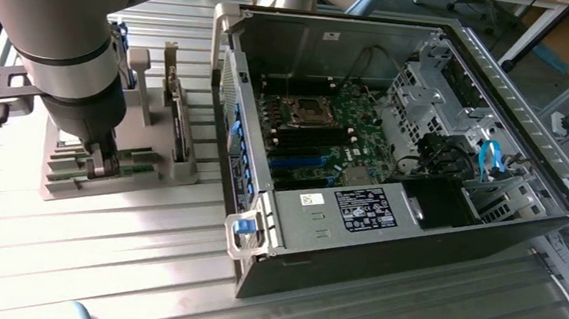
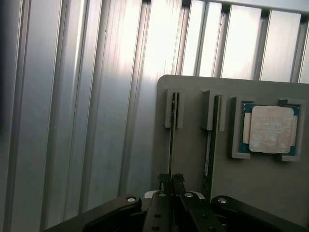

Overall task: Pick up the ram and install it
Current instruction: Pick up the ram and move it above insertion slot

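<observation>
gripping is the step in hand: the gripper point(image 2: 171, 180) is drawn narrow, its fingertips point(image 2: 165, 180) pinching the ram point(image 2: 172, 135), which stands on edge in the slot nearest the side edge of the grey holder point(image 2: 190, 145). its twin point(image 2: 212, 140) fills the next slot, with the processor point(image 2: 270, 129) in a pocket beyond. freeing it would, i judge, call for a straight lift up out of the slot. the wrist view gives the pinch up close; the exterior view adds the open computer case point(image 1: 360, 243) beside the holder.
</observation>
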{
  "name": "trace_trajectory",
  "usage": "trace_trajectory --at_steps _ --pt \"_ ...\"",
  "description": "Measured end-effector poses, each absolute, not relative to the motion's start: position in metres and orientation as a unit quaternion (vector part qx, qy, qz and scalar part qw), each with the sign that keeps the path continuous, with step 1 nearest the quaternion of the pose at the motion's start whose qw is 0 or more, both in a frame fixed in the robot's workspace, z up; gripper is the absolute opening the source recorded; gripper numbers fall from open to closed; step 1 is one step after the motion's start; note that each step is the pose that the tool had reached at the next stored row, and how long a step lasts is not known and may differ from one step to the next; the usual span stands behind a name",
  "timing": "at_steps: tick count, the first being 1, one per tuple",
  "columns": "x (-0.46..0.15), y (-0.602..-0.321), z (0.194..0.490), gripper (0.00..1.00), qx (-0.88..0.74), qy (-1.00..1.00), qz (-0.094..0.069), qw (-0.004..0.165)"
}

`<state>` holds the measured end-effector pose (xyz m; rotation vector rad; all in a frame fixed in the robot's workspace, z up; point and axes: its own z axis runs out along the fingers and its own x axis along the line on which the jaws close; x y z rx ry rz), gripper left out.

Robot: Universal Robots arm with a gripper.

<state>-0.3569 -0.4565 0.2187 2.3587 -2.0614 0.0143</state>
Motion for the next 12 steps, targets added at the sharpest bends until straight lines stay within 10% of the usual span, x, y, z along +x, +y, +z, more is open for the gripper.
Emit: trace_trajectory --at_steps 12 --pt "-0.3570 -0.4564 0.2234 0.13 0.753 -0.658 0.005 0.005"
